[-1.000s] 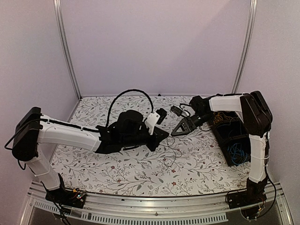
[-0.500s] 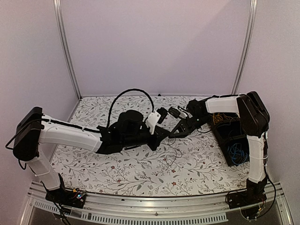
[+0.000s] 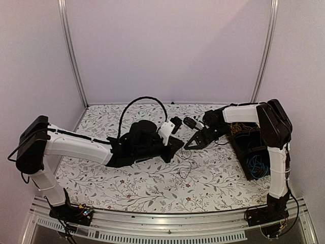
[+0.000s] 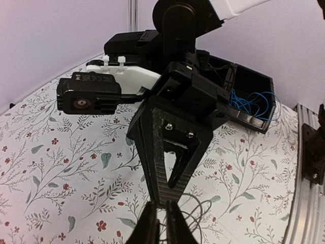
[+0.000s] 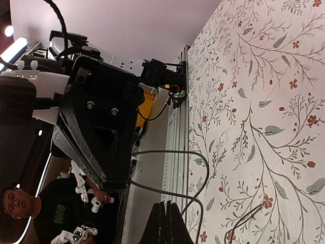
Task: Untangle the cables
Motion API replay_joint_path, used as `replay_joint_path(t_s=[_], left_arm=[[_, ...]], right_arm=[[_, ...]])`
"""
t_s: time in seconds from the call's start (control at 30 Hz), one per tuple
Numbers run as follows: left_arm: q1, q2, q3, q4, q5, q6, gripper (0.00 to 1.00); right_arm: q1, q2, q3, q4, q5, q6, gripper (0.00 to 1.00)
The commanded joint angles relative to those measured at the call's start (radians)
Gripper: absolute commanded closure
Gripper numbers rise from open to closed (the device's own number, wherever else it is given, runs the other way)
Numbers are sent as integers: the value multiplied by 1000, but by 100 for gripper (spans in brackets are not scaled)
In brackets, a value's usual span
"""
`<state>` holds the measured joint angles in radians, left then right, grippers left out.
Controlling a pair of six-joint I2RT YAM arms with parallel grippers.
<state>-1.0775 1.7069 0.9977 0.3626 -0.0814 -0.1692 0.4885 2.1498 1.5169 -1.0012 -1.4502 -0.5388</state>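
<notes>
A thin dark cable (image 3: 189, 163) lies in loose loops on the flowered table, just in front of both grippers. In the left wrist view my left gripper (image 4: 162, 223) is slightly open, and the dark cable (image 4: 205, 213) curls out from its tips. My right gripper (image 3: 188, 146) points its tip straight at the left one, almost touching. Seen from the right wrist, that gripper (image 5: 166, 223) is shut with nothing visible between its pads, and the dark cable (image 5: 203, 168) arcs close beside it. Blue cables (image 3: 256, 165) and yellow ones (image 3: 238, 127) lie in a black box.
The black open box (image 3: 242, 148) stands at the table's right side under the right arm. A thick black robot-arm cable (image 3: 142, 100) arches over the left arm. The table's metal front rail (image 3: 152, 223) runs along the near edge.
The right gripper has come in toward the left gripper's tip and gone from open to shut. The left arm has hardly moved.
</notes>
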Motion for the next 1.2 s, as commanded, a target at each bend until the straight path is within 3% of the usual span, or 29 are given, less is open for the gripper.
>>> replay_joint_path(t_s=[0.0, 0.1, 0.27, 0.37, 0.63, 0.77, 0.93, 1.17], left_arm=[[-12, -32, -40, -11, -32, -27, 74], [-23, -90, -131, -41, -40, -56, 61], [-32, -178, -316, 1, -29, -96, 57], [-34, -147, -361, 66, 11, -95, 56], [-29, 146, -131, -29, 20, -46, 62], [-22, 204, -77, -39, 31, -29, 61], [-3, 244, -45, -45, 73, -8, 70], [10, 300, 4, -82, 104, 7, 67]], right_arm=[[-2, -40, 39, -40, 7, -56, 100], [-11, -45, 56, -33, 22, -54, 100], [-18, -33, 51, -18, 49, -46, 100], [-19, -27, 50, -15, 51, -48, 100], [-22, -39, 47, 8, 89, -33, 100], [-25, -53, 45, 19, 99, -22, 100], [-25, -53, 48, 22, 97, -16, 100], [-28, -49, 58, 23, 95, -11, 100]])
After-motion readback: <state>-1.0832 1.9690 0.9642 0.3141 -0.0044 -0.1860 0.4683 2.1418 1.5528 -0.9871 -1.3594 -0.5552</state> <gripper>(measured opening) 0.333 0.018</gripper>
